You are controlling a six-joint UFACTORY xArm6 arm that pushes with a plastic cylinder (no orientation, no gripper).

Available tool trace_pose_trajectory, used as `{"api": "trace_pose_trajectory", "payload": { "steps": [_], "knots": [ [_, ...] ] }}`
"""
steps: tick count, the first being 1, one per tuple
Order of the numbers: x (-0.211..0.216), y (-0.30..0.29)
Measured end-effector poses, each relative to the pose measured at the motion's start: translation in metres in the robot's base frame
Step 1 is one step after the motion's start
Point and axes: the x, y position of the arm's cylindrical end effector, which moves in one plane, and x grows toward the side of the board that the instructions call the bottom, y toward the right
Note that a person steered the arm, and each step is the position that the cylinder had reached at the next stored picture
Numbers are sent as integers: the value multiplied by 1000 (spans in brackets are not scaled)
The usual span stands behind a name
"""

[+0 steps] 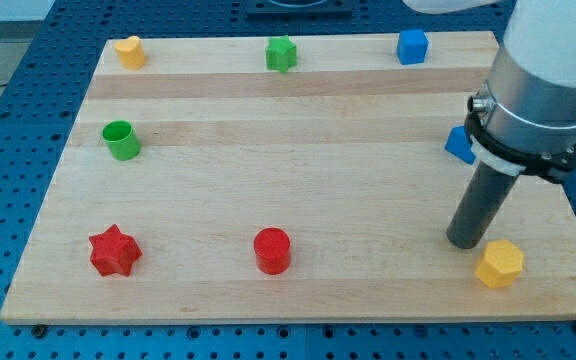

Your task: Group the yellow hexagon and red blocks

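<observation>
The yellow hexagon [499, 264] lies near the board's bottom right corner. My tip [465, 243] rests on the board just left of and slightly above it, very close; contact cannot be told. A red cylinder [272, 250] stands at the bottom middle. A red star [114, 251] lies at the bottom left. Both red blocks are far to the left of my tip.
A second yellow block [129, 51] sits at the top left corner. A green cylinder [121, 140] is at the left, a green star [281, 53] at the top middle. A blue cube [412, 46] is at the top right; a blue block [460, 145] is partly hidden behind the arm.
</observation>
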Motion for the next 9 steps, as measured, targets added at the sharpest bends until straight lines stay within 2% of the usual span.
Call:
{"api": "trace_pose_trajectory", "payload": {
  "steps": [1, 2, 3, 4, 5, 6, 7, 8, 9],
  "knots": [
    [0, 0],
    [-25, 0],
    [-62, 25],
    [-14, 97],
    [41, 116],
    [53, 15],
    [43, -36],
    [31, 17],
    [5, -23]
  ]
}}
